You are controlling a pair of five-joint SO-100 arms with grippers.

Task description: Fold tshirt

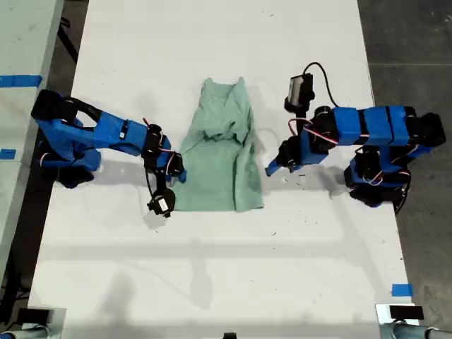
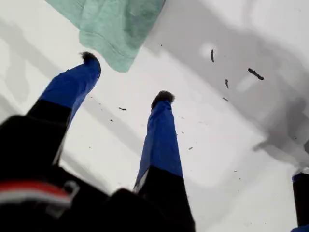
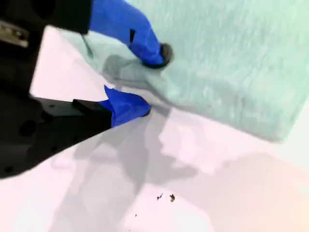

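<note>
The white table is carrying the whole scene, and the pale mint-green tshirt is lying at its middle between the two blue arms, already narrowed to a strip with bunched cloth near the collar.

At the exterior view's left, my second gripper is working the shirt's long edge, its jaws parted with one fingertip on top of the cloth and the other at the table under the hem.

At the exterior view's right, my first gripper is hanging spread and empty, just beside a shirt corner.

To fold cleanly, I'd judge the second gripper wants to close on the hem alone, lift low and carry across evenly, while the first takes that corner.
</note>
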